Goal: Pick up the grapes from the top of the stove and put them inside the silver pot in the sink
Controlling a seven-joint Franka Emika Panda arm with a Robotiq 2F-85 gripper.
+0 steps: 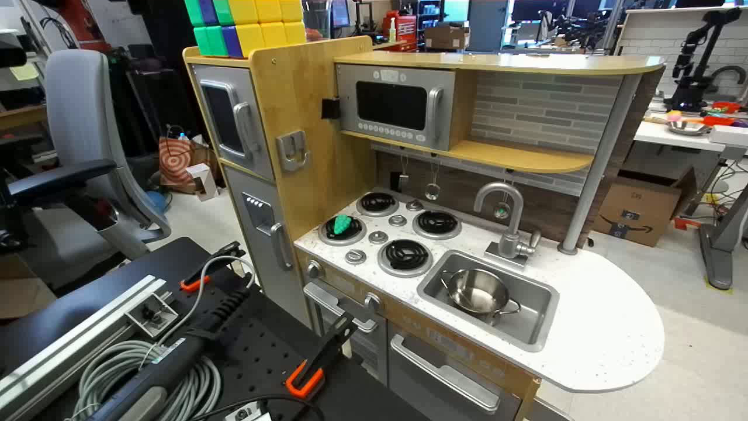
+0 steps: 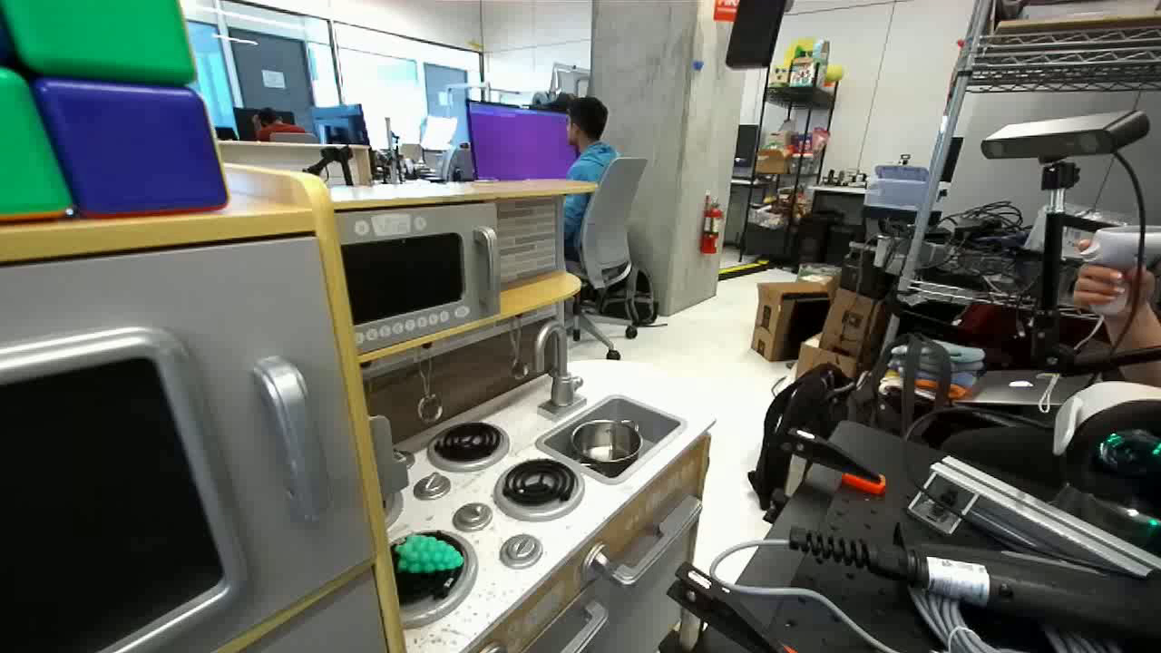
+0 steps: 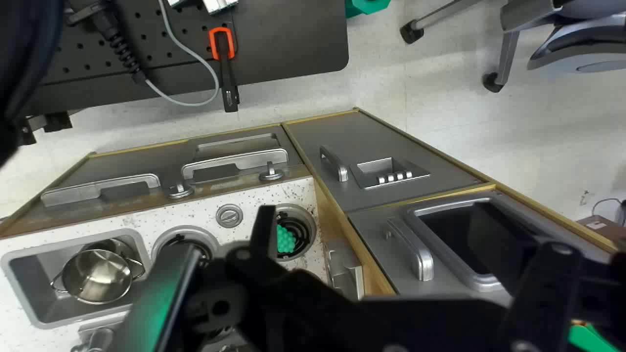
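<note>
The bright-green grapes lie on a burner of the white stove in both exterior views: grapes (image 1: pixel 342 224), (image 2: pixel 426 553); stove (image 1: pixel 374 223), (image 2: pixel 472 490). The burner is beside the tall cabinet. The silver pot stands in the sink in both exterior views: pot (image 1: pixel 479 290), (image 2: pixel 606 442); sink (image 1: pixel 543 327), (image 2: pixel 667 426). In the wrist view my gripper (image 3: pixel 376 215) is open and empty, its fingers wide apart above the kitchen. The left finger partly hides the grapes (image 3: pixel 285 239). The pot (image 3: pixel 98 276) shows at lower left. I cannot make out the gripper in the exterior views.
A grey arched faucet (image 1: pixel 508 216) rises behind the sink. A tall cabinet (image 1: pixel 298 93) walls the stove's side. A grey microwave-like box (image 1: pixel 397 105) and a shelf (image 1: pixel 526 156) overhang the back. A black table (image 1: pixel 263 345) with clamps and cables stands in front.
</note>
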